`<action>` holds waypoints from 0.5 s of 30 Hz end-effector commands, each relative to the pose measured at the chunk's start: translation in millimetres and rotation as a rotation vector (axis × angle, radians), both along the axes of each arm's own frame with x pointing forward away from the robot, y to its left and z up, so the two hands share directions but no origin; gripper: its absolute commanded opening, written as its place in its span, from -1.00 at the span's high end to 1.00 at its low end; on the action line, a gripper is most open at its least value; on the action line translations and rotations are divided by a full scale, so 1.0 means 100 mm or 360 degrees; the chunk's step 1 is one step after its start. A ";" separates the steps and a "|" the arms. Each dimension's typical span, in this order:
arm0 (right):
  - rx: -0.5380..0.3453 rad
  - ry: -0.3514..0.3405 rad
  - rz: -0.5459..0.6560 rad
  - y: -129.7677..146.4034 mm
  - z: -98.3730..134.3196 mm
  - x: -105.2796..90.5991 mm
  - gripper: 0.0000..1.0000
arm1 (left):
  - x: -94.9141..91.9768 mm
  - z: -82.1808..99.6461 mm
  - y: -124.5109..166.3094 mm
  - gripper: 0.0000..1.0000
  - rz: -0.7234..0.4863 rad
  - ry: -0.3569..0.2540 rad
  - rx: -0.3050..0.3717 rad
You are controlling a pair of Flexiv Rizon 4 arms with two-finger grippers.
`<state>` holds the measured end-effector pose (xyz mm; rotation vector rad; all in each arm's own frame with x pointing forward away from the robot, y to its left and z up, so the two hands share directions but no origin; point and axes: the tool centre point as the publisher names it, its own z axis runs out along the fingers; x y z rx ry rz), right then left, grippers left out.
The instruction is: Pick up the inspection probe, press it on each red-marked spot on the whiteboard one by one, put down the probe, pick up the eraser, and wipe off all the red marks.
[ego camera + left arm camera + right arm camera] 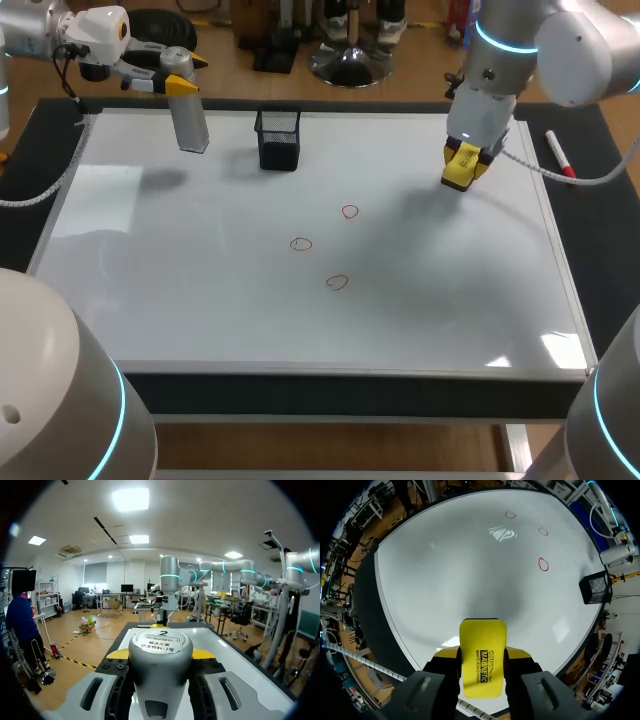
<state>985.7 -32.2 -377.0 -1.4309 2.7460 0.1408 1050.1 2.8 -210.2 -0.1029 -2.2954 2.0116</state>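
Two tools clamp: left tool the probe (far-left whiteboard corner), right tool the eraser far-right.

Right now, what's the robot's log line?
left gripper: shut on probe | right gripper: shut on eraser | red marks: three, unwiped, on whiteboard

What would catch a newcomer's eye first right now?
The yellow eraser, clamped in the right gripper over the right side of the whiteboard, stands out most. Three red marks sit unwiped mid-board, and the left gripper holds the grey inspection probe near the far left corner, beside a black mesh holder.
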 end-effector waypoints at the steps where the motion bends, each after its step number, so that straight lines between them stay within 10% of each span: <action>1: -0.0004 0.0000 0.0003 -0.01 0.01 0.00 1.00 | 0.00 0.01 0.00 1.00 0.0001 -0.0003 -0.0001; 15: -0.0004 0.0000 0.0003 -0.01 0.01 0.00 1.00 | -0.34 0.02 -0.24 1.00 0.0075 -0.0049 -0.0007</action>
